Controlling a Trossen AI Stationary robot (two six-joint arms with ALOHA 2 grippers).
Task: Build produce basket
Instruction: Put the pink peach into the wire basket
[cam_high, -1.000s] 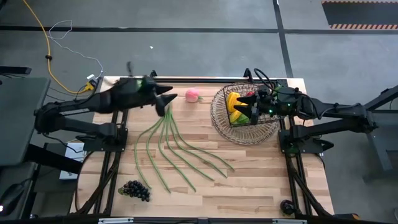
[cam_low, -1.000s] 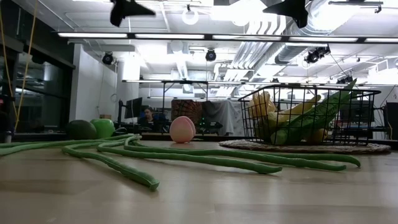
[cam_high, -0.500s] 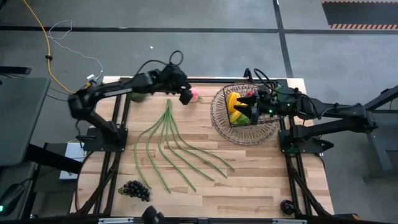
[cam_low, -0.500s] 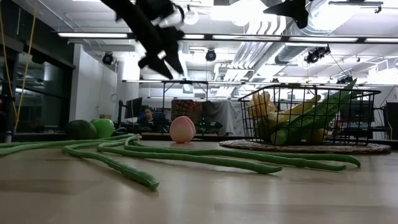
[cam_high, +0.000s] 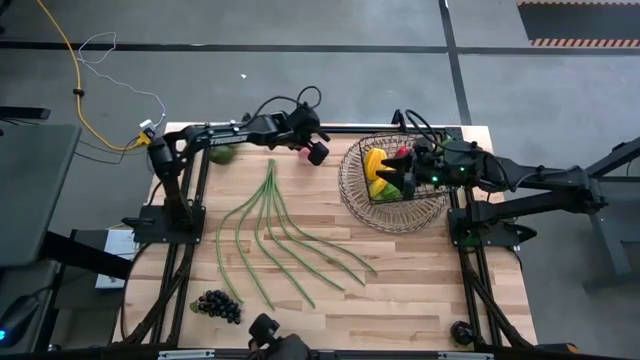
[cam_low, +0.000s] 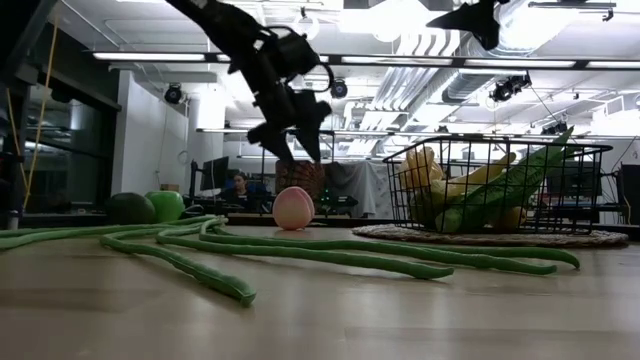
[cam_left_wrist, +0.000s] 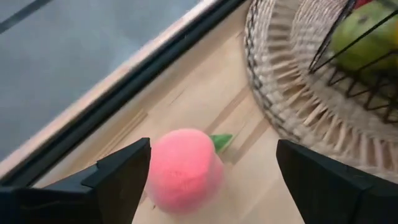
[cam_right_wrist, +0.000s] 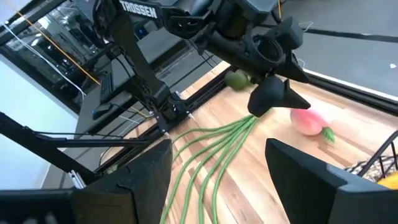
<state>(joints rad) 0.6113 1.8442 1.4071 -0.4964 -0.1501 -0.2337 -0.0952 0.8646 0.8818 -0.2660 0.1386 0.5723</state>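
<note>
The pink peach (cam_left_wrist: 183, 169) lies on the table near the far edge (cam_low: 293, 208), just left of the basket. My left gripper (cam_low: 295, 155) hangs open above it, fingers pointing down, one on either side in the left wrist view (cam_left_wrist: 212, 186), touching nothing. The basket (cam_high: 352, 190) is a round brownish woven tray with a black wire cage (cam_low: 497, 185) on it, holding a banana, yellow pieces and green produce. My right gripper (cam_high: 408, 172) hovers open over it (cam_right_wrist: 217, 186). The long green beans (cam_high: 280, 235) fan out mid-table. The dark grapes (cam_high: 217, 305) lie near the front left.
A green apple (cam_low: 166, 205) and an avocado (cam_low: 130, 208) sit at the far left corner, behind the left arm (cam_high: 222, 153). Bare wood shows between the beans and the basket and along the near right. A person sits in the room beyond the table (cam_low: 238, 187).
My left arm has swung from the far left corner toward the table's right along the far edge and has come down, so its gripper now hangs right above the peach. The right arm and all the produce have kept still.
</note>
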